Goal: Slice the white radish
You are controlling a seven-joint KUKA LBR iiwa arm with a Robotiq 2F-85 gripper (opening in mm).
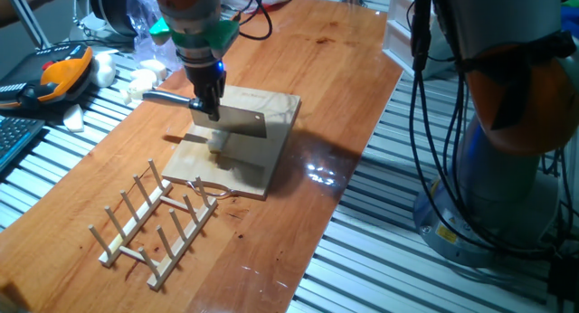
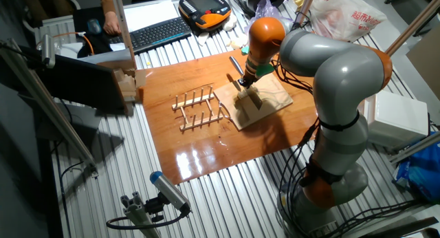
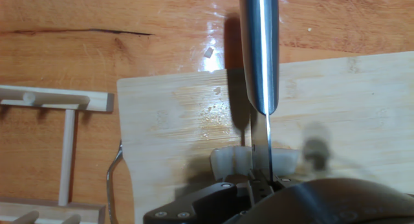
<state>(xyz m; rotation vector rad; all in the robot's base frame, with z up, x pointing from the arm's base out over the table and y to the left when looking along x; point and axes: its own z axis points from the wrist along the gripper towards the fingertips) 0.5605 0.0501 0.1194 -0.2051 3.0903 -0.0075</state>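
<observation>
Hand view shows the gripper [image 1: 210, 105] clamped on the knife [image 1: 237, 121], blade held above the white radish [image 3: 228, 163]; next, press straight down.

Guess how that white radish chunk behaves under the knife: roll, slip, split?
The white radish looks small and stubby, so it probably shifts or rolls easily on the smooth cutting board. Its pale, wet-looking flesh likely cuts cleanly. The knife sits over it, and nothing else steadies it.
</observation>
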